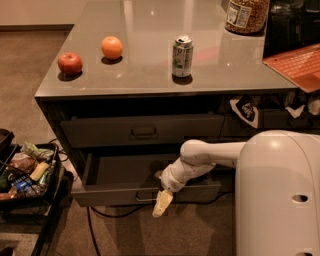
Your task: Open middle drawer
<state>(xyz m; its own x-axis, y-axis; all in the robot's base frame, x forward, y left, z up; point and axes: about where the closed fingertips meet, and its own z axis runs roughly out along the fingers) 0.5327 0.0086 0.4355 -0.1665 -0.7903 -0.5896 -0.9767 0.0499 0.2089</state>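
The middle drawer [120, 194] is the pulled-out one, with its dark grey front forward and its dark interior [127, 170] showing. A small metal pull [144, 198] sits at the centre of its front. My gripper [162, 203] is cream-coloured and points downward just right of that pull, in front of the drawer's front and over its lower edge. The white arm [205, 155] reaches to it from the right across the drawer's open top. Nothing shows in the gripper.
A closed drawer [144, 131] sits above. The countertop [150, 75] holds an apple [70, 63], an orange [112, 47], a soda can [182, 55], a jar [246, 14] and an orange-brown pad [297, 62]. A black bin of snacks [25, 172] stands at the left. My white base [277, 195] fills the right.
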